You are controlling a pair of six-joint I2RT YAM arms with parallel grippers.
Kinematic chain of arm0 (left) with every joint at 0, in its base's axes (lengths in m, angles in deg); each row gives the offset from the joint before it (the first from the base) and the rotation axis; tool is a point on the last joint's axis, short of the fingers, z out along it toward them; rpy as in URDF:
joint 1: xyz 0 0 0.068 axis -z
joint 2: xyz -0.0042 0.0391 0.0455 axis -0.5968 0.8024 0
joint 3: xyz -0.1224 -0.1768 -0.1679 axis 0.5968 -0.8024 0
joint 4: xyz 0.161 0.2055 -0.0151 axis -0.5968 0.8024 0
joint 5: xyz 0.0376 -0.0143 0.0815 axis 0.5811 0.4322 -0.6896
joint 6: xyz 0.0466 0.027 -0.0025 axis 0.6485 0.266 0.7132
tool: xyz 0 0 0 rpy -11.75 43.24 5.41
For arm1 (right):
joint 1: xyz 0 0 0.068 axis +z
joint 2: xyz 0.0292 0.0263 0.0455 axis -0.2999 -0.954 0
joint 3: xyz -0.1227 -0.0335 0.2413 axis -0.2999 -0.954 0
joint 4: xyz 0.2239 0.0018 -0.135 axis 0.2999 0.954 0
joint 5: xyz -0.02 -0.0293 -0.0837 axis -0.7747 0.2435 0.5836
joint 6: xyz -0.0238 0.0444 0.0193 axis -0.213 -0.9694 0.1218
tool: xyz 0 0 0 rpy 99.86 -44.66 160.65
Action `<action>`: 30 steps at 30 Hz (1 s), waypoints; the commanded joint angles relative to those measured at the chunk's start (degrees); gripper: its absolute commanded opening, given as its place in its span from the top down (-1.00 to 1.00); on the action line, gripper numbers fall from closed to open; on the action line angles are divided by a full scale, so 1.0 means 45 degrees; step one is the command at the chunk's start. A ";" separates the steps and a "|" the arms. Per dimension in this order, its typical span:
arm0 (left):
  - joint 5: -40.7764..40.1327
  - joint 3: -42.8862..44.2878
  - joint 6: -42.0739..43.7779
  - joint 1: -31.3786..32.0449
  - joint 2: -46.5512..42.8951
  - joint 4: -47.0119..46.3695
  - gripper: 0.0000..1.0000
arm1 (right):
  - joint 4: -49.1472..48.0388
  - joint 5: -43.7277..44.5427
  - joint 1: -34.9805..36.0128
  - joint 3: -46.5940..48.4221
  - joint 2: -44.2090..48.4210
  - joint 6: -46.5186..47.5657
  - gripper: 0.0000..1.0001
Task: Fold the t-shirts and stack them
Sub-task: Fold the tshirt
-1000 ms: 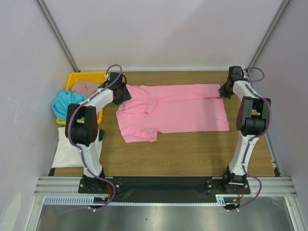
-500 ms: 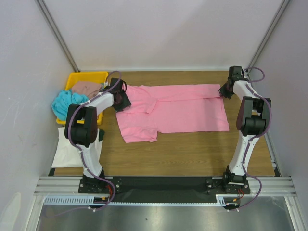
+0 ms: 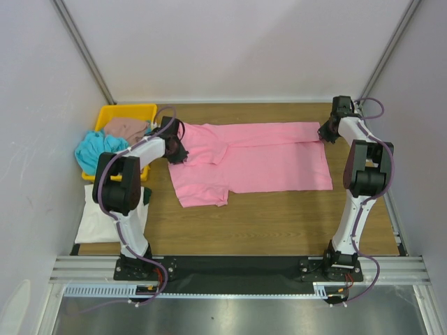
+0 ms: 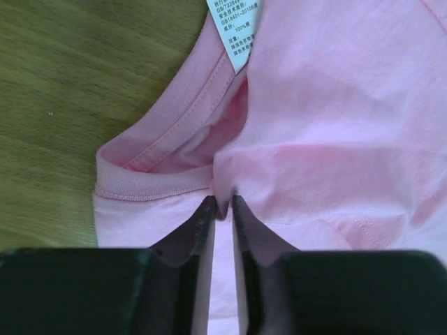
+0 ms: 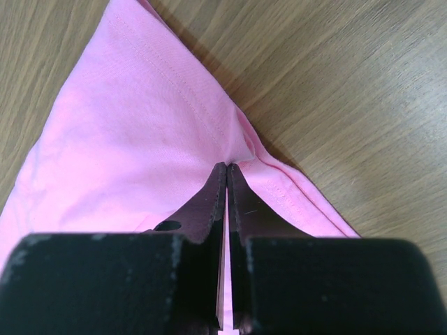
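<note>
At the near left of the table (image 3: 279, 223), a cream-white t-shirt (image 3: 101, 216) lies folded flat beside the left arm's base, apparently the start of the stack. Mid-table, the pink t-shirt (image 3: 265, 164) is spread sideways, neck to the left and hem to the right, one sleeve jutting toward the near side. Both arms reach to the free edge of its folded-over far part. The left gripper (image 4: 223, 206) sits at the neck end, its jaws drawn narrow with a small ridge of pink cloth nipped between the tips, just beside the ribbed collar (image 4: 150, 183) and short of the care label (image 4: 234, 28). The right gripper (image 5: 227, 167) works the far right corner, jaws pressed together on the stitched hem. Holding the two ends of one long edge looks meant to let the arms straighten that edge together after a lengthwise fold, without the cloth sagging between them. Far left, the turquoise t-shirt (image 3: 89, 150) and the brown-pink t-shirt (image 3: 126, 128) wait crumpled in and over the yellow tray (image 3: 126, 109), not yet folded.
</note>
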 commanded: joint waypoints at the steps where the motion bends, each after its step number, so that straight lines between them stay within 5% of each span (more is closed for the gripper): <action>1: -0.0270 0.0273 -0.0171 0.0099 -0.0700 0.0182 0.63 | 0.0046 0.0131 -0.0102 0.0207 0.0167 0.0296 1.00; 5: -0.0369 0.0527 -0.0112 0.0099 -0.0739 0.0553 0.99 | 0.0046 0.0131 -0.0102 0.0207 0.0167 0.0276 1.00; 30: -0.0955 0.0879 -0.0581 -0.0057 -0.2125 0.2488 0.99 | 0.0065 0.0033 -0.0122 0.0051 0.0265 0.0374 1.00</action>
